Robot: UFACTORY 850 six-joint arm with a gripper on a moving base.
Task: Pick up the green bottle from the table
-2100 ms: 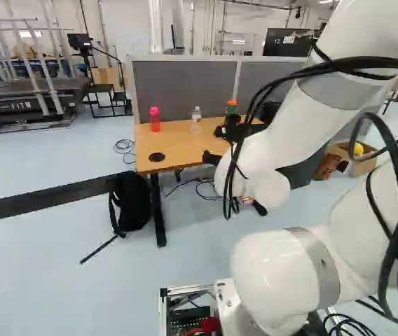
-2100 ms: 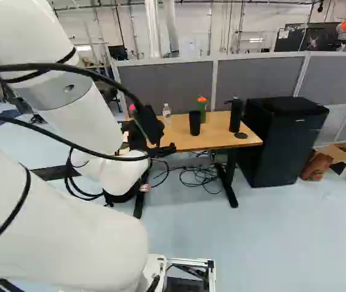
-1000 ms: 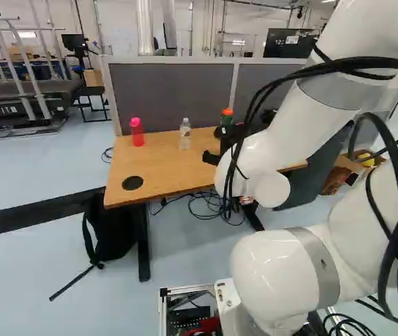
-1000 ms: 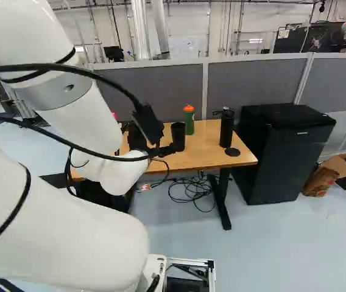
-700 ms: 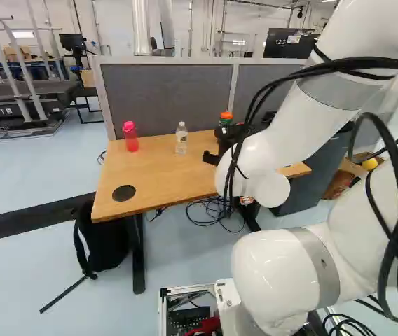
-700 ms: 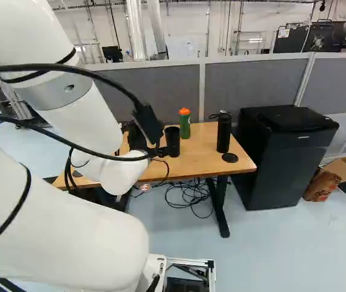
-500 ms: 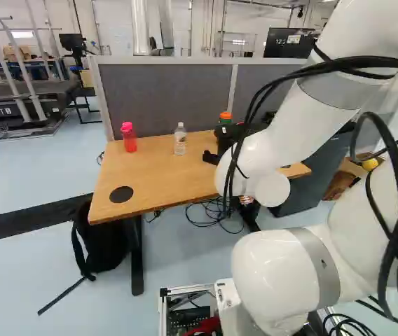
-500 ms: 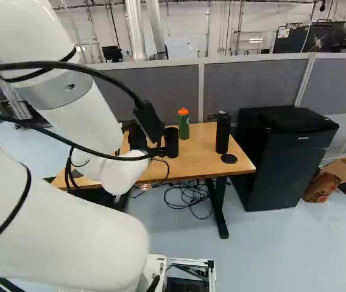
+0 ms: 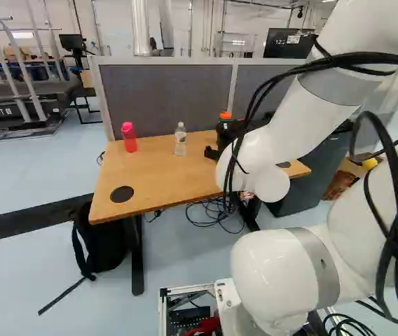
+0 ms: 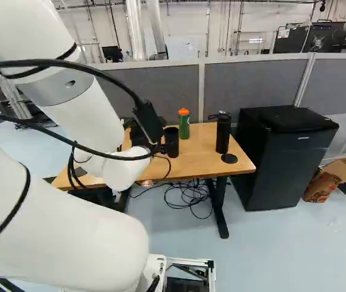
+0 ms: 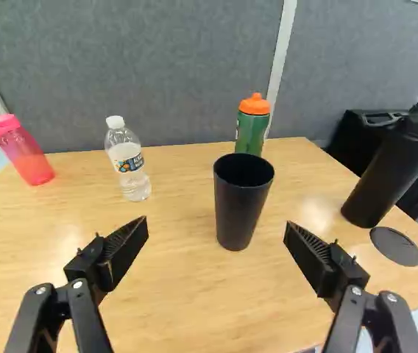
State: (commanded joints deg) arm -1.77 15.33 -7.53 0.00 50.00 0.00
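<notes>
base: has driven nearer the tabletop [image 9: 153, 178] over the last two seconds; scene all but steady since the last half second.
arm [image 9: 297, 126]: slight shift against its foot joint just now, so reach is probably starting.
end effector [image 11: 217, 226]: fingers wide apart, nothing between the pads; over near part of tabletop, facing the bottles.
green bottle [image 11: 251, 134]: upright, orange cap, far side of tabletop near partition [image 11: 157, 66]; looks unmoved on the wood.
black cup [image 11: 241, 202]: upright, in front of green bottle, hiding its lower part in wrist view.
others: clear bottle [image 11: 129, 165], pink bottle [image 11: 26, 153] to one side; black flask [image 11: 394, 173] to the other.
step: base approach looks finished, pick not made.
next: go over or around cup, then close on bottle body.
risk: straight push would likely tip the cup.
</notes>
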